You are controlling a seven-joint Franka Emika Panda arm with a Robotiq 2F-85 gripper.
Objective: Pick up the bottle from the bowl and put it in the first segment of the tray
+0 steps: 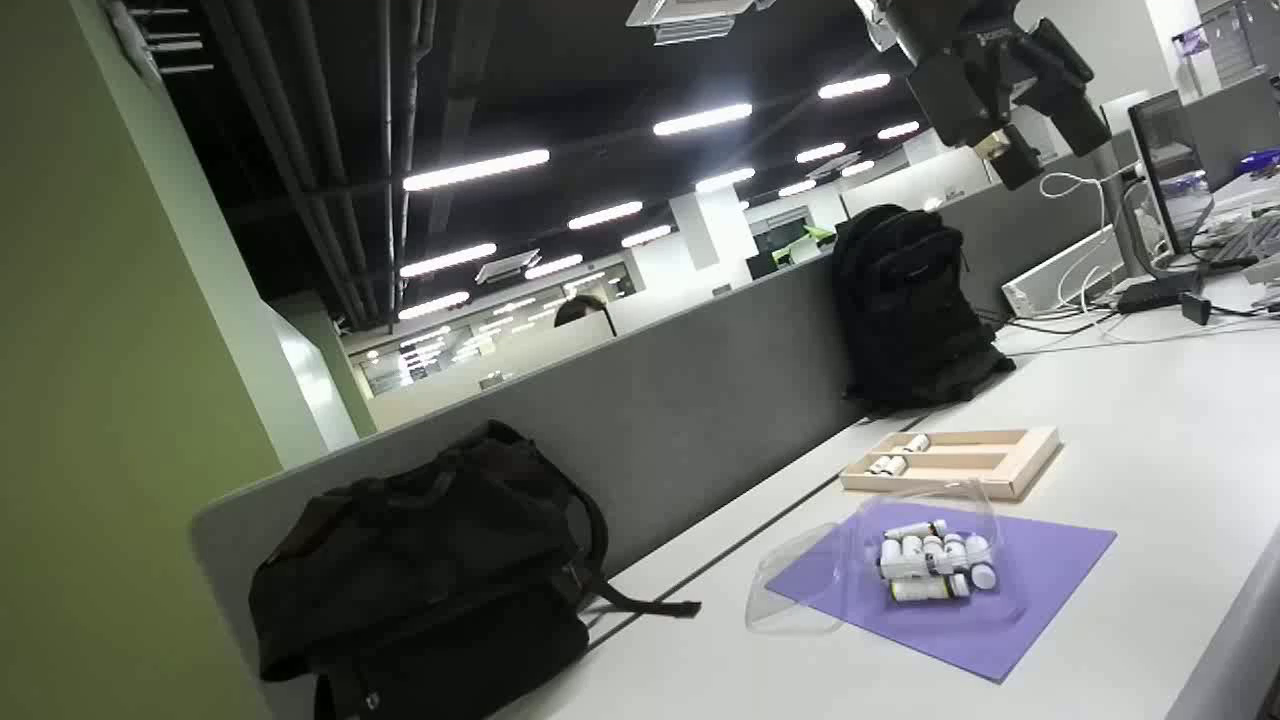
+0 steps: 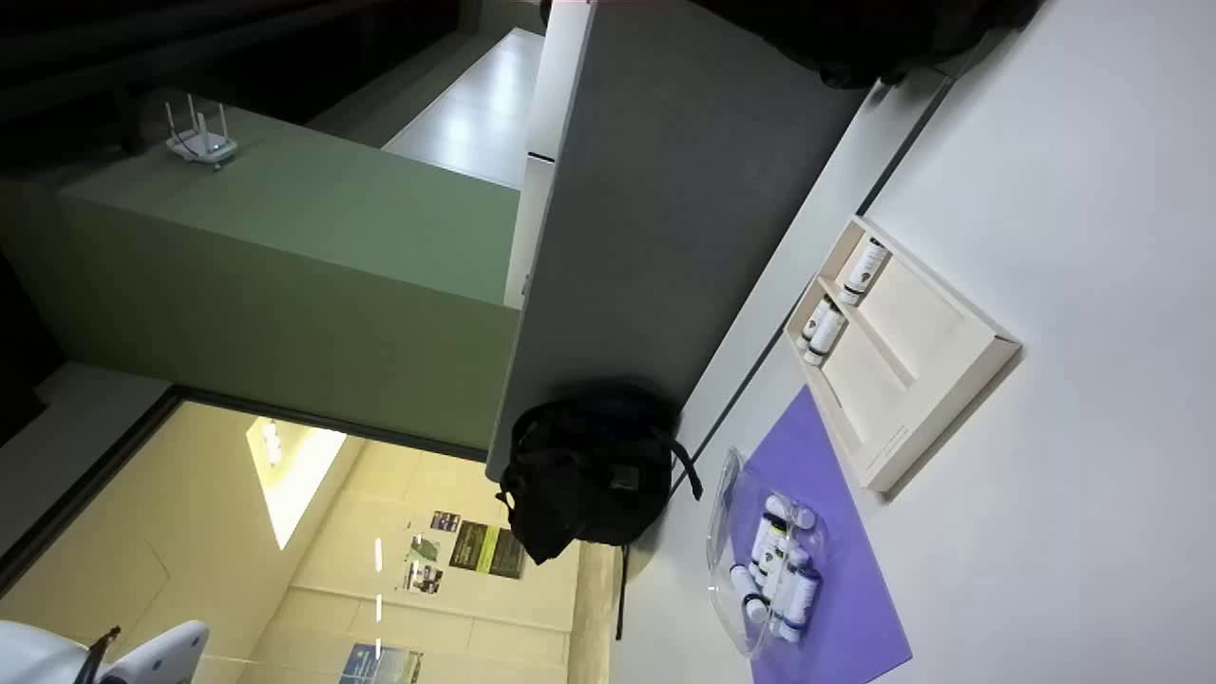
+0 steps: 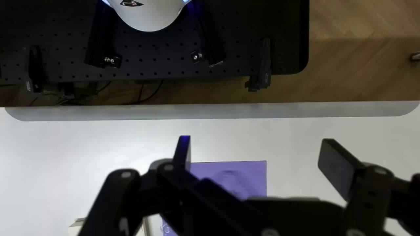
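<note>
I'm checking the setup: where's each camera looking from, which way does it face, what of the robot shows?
An exterior view: higher than the desk, tilted, facing the divider; gripper at upper right.
An exterior view: also higher, rolled sideways, facing the divider past the tray; white piece at lower left, possibly the robot's.
Wrist view: on the wrist, facing down at the purple mat past open fingers.
Both exterior views share tray, bottles, purple mat.

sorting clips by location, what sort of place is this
Probably an open-plan office: an exterior view shows a grey partition running along a white desk, and a monitor farther back.
</note>
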